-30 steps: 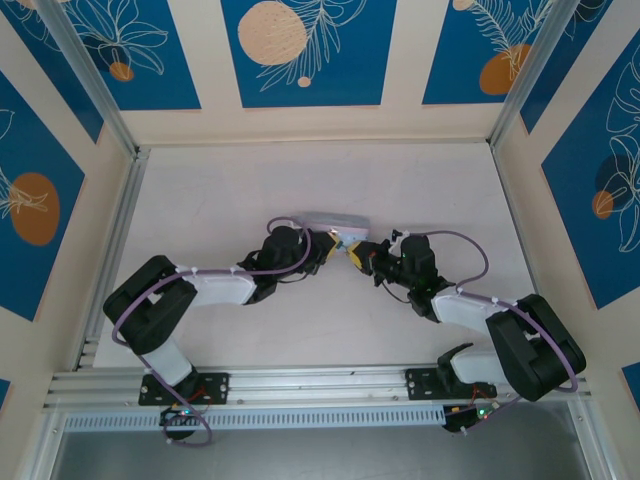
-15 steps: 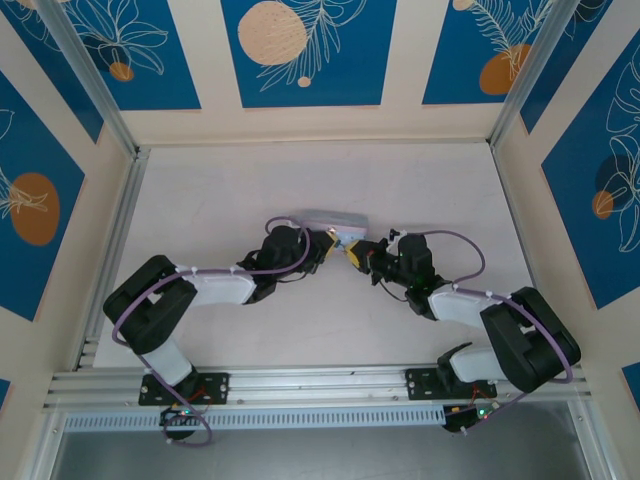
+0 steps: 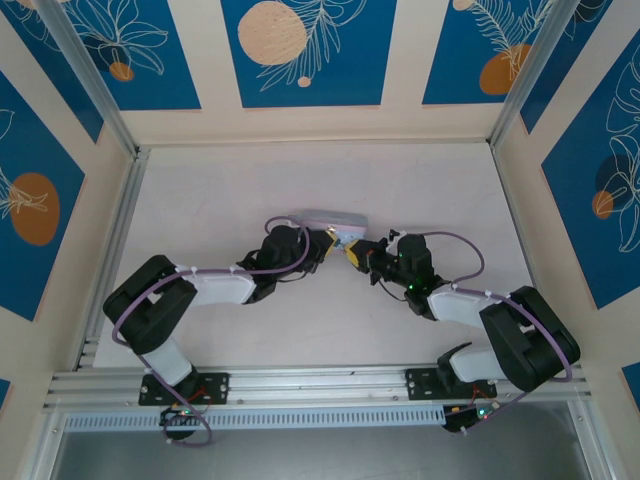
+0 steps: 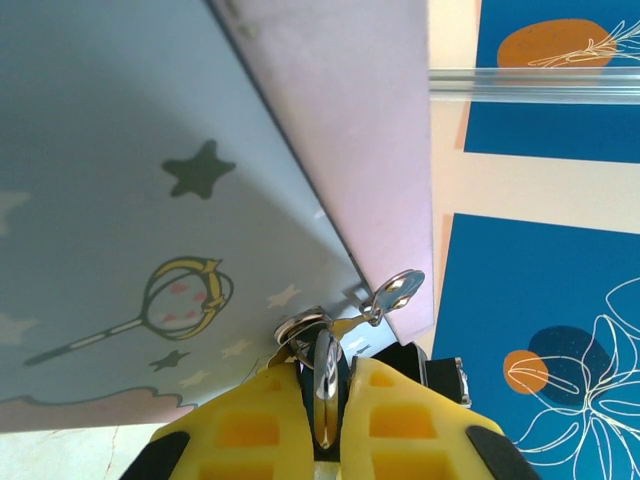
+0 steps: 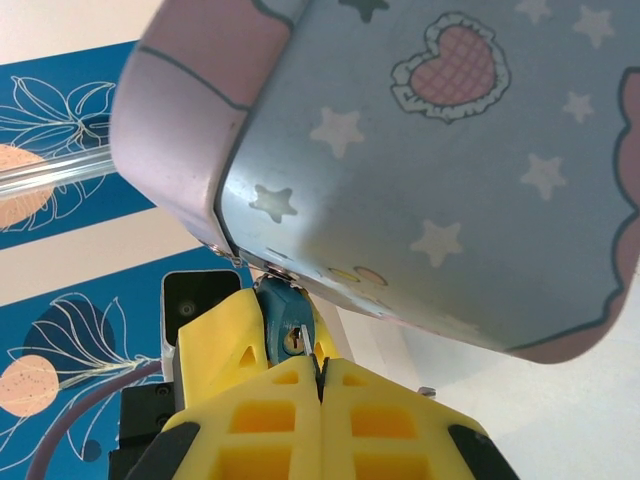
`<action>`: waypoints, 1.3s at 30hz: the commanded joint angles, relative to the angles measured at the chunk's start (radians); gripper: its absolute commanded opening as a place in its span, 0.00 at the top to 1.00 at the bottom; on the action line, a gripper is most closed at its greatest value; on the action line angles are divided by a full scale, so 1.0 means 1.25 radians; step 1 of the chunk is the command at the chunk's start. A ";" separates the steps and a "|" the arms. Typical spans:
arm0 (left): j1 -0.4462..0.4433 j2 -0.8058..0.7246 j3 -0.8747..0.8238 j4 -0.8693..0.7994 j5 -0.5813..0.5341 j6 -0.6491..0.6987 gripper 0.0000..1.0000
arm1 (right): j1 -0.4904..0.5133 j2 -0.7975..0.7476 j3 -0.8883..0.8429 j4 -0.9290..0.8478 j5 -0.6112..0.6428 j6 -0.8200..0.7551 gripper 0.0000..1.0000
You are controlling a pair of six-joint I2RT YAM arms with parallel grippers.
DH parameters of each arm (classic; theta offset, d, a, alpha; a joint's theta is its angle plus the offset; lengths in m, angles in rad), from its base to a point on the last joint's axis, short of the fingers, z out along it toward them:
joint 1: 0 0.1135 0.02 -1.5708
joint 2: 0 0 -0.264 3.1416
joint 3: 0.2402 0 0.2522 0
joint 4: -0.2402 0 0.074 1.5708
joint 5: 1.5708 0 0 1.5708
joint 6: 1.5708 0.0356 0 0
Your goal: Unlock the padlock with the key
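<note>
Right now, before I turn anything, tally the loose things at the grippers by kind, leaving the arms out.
tin box: 1
padlock: 1
key: 1
total: 3

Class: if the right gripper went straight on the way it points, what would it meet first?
Probably the padlock: the right gripper, shut on the key, points at its keyhole just beyond.
</note>
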 commanded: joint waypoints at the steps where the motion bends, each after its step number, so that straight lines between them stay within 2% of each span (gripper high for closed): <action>1: -0.011 0.003 0.005 0.040 0.031 0.010 1.00 | 0.016 -0.016 0.015 0.074 -0.009 0.014 1.00; 17: -0.012 -0.001 0.005 0.042 0.030 0.012 1.00 | 0.017 -0.039 -0.018 0.054 0.009 0.008 1.00; 27: -0.015 -0.013 -0.002 0.066 0.042 0.004 1.00 | 0.000 0.076 -0.023 0.188 0.009 0.037 1.00; 39: -0.015 -0.053 -0.014 0.074 0.058 0.007 1.00 | -0.031 0.212 -0.011 0.324 -0.048 0.096 1.00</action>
